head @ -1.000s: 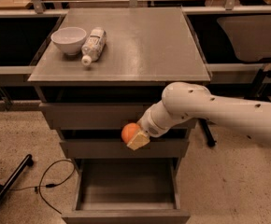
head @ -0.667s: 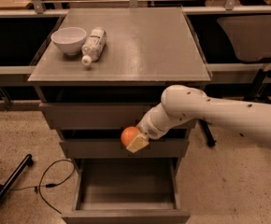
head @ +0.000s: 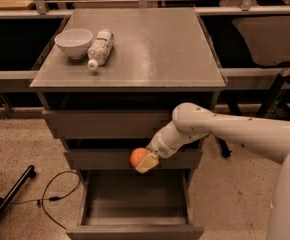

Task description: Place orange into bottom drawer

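Now the hand (head: 144, 162) grips the round, smooth orange (head: 138, 157).

The orange (head: 138, 156), small, round & smooth, is held up off any surface in the gripper (head: 143, 160), in front of the middle drawer front (head: 95, 160) and approx. over the rear part of the bottom drawer (head: 135, 230). One pale finger (head: 149, 163) is pressed to its lower right side; the other is prob. hidden behind the fruit. The bottom drawer, grey metal w/ a plain flat front, is pulled out; its shallow rectangular interior is exposed, well below the orange.
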Available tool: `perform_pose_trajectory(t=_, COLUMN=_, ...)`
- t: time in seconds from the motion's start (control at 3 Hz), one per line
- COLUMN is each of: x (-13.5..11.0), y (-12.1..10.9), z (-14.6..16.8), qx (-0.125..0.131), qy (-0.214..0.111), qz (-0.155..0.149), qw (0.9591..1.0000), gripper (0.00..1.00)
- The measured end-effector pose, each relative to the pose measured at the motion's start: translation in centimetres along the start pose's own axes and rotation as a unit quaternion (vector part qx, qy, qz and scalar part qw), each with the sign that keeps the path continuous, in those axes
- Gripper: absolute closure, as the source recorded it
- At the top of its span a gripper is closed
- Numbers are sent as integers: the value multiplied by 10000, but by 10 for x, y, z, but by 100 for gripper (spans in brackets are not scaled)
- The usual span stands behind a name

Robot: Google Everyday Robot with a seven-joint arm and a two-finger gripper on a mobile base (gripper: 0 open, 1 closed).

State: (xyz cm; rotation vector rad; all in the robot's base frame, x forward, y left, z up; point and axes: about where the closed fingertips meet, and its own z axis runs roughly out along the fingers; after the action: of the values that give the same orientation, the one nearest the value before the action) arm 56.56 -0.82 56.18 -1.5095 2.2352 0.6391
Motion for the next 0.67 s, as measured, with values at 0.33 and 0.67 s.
perform_pose_trajectory(t=0.33, x=13, y=4, z=17, qx=-3, qy=-121, qz=46, qw=9999, gripper=100)
perform_pose_trajectory(t=0.67, x=27, y=9, z=36, qx=118, qy=-281, qz=109, qw=9995, gripper=100)
